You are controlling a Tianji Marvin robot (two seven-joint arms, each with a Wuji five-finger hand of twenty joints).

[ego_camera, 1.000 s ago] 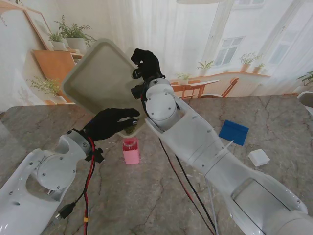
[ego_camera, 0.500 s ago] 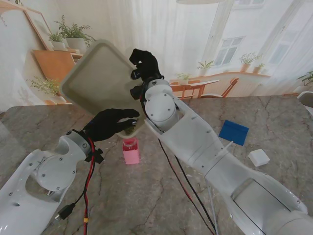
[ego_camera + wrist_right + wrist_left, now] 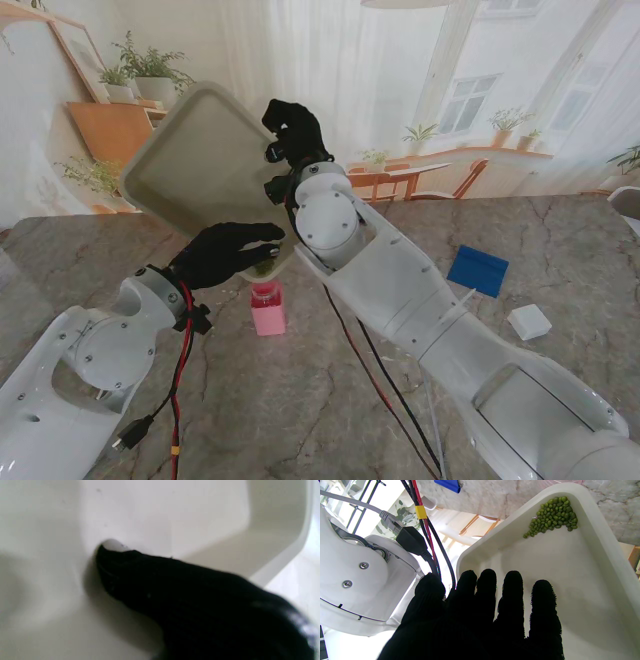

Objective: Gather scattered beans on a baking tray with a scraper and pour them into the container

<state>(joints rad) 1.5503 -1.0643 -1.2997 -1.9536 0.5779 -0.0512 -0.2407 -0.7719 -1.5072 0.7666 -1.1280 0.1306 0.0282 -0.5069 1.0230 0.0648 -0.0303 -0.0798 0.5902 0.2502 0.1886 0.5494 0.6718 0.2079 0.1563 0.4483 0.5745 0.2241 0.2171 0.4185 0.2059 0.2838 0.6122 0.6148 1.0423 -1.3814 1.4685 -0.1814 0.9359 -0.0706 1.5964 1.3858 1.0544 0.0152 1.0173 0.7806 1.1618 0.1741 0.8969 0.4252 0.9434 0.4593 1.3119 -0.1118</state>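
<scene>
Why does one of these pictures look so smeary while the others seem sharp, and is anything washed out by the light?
Right wrist view: soft and blurred, only a dark finger of the right robot hand against the tray. Left wrist view: crisp beans, but the bright background behind the cables is blown out. Stand view: sharp, evenly lit, wide-angle bending at the edges.

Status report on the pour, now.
Right hand grips tilted tray. Beans piled in low corner over pink container. Nothing blocking.

Cream baking tray (image 3: 200, 160) tilted steeply, green beans (image 3: 551, 515) heaped in its lowest corner above the pink container (image 3: 267, 308); blue scraper (image 3: 477, 270) lies well apart.
</scene>
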